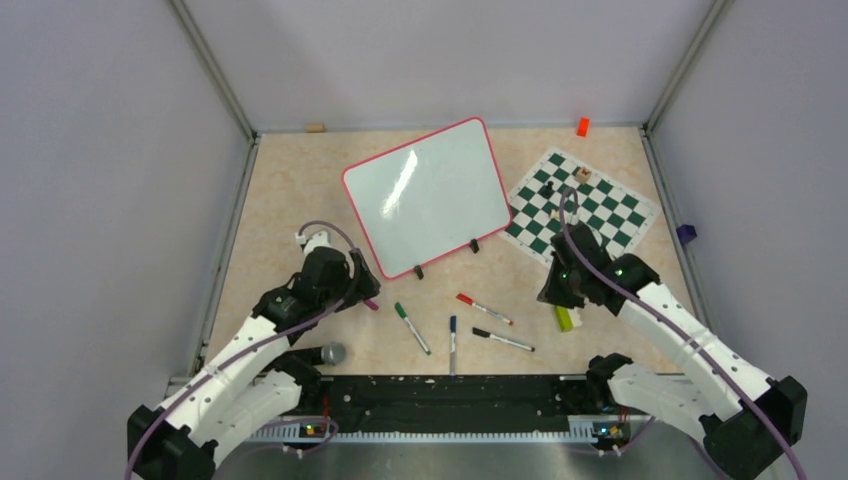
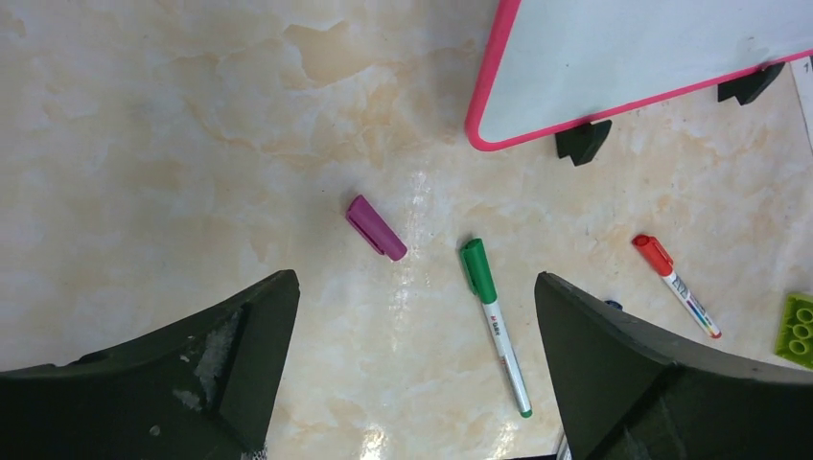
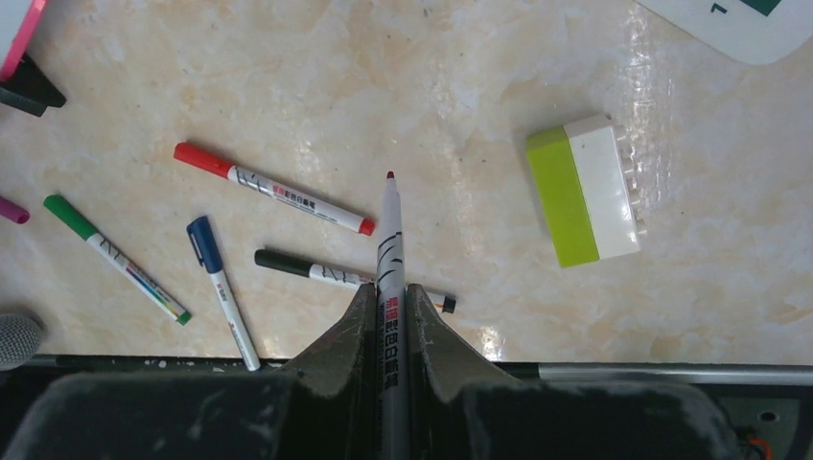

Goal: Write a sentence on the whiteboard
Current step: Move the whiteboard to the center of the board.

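The whiteboard [image 1: 430,195] stands tilted on two black feet at the middle back, and its pink-rimmed corner [image 2: 652,48] shows in the left wrist view. Its face shows only glare, and the sentence is not in view. My left gripper [image 2: 414,287] is open and empty, low over the table by the board's near left corner [image 1: 355,285]. A purple cap [image 2: 376,228] lies on the table just ahead of it. My right gripper [image 3: 390,292] is shut on an uncapped marker [image 3: 389,220] whose dark red tip points away, right of the board [image 1: 560,290].
Green [image 2: 494,321], red [image 2: 676,283], blue [image 1: 452,340] and black [image 1: 503,340] markers lie near the front edge. A green-and-white block [image 3: 582,192] sits by my right gripper. The chess mat [image 1: 585,205] lies at the back right. A grey ball-headed object [image 1: 333,353] rests at the front left.
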